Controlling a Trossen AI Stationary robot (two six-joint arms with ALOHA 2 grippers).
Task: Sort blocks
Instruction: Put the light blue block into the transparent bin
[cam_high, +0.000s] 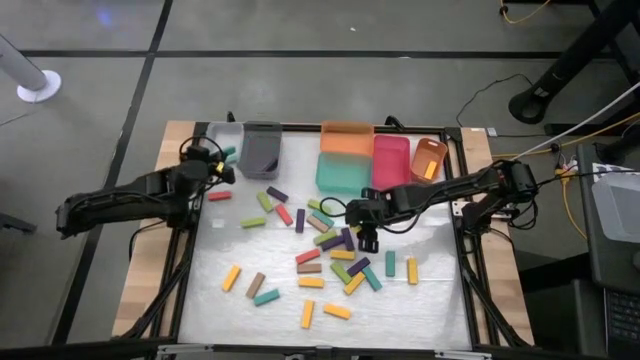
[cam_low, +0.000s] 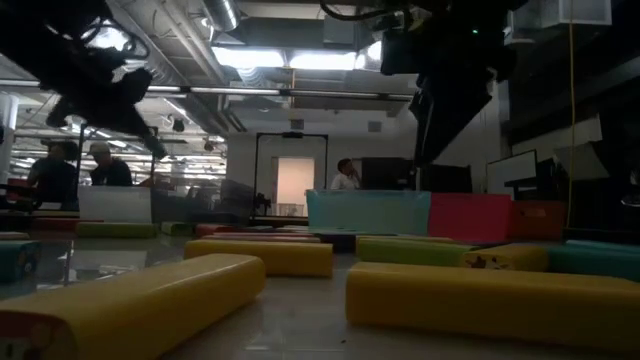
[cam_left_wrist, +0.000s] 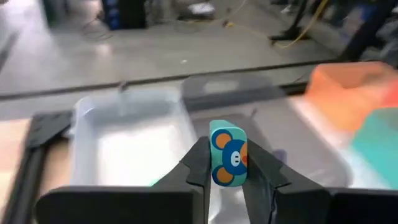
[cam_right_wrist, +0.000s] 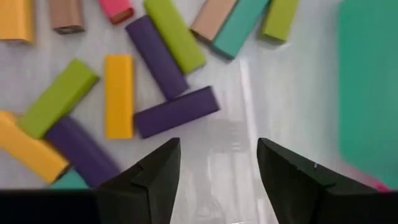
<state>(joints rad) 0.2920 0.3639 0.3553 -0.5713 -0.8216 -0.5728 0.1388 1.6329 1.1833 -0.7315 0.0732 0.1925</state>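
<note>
The left gripper (cam_left_wrist: 229, 177) pinches a teal block (cam_left_wrist: 228, 154) with a cartoon face on its end, holding it above the table's far left corner, near the grey bin (cam_high: 262, 148). The right gripper (cam_right_wrist: 217, 165) hangs with its fingers spread over the middle of the table (cam_high: 210, 300), well above a bare spot beside the purple blocks (cam_right_wrist: 176, 111). The other blocks (cam_high: 311, 282) lie scattered across the white tabletop, in front of the teal bin (cam_high: 343, 172).

Dim backlit low view, bright ceiling lights (cam_low: 300, 58), blurred wrist background
</note>
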